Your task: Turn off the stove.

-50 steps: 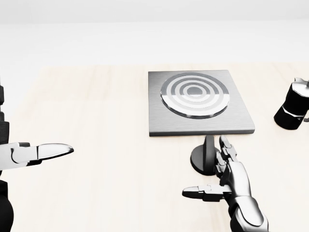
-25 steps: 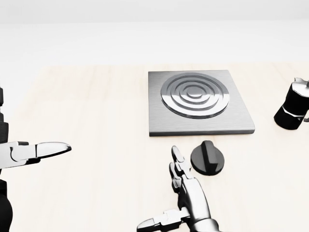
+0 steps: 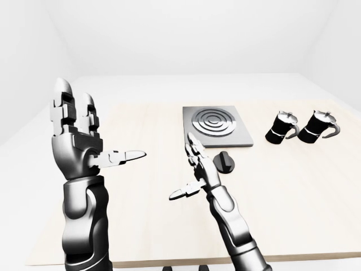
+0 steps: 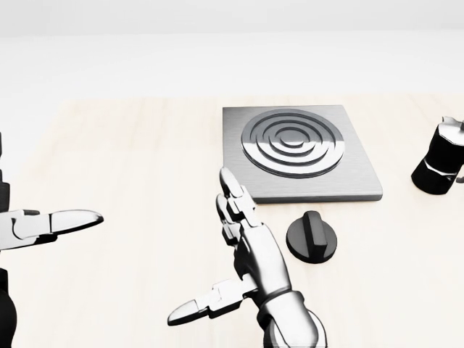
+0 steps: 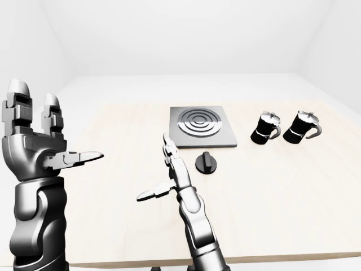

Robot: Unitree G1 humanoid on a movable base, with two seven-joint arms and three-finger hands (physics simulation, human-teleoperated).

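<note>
Head view: knob [image 4: 312,237] lies right of the spread right hand [image 4: 243,250], apart.

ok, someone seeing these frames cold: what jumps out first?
Probably the two chrome three-finger hands: the left hand raised upright at the left-eye view's left, the right hand open at the head view's bottom centre. Next, the grey square stove plate with concentric rings at table centre, its round black knob just below, untouched. Two black moka pots stand to the right.
</note>
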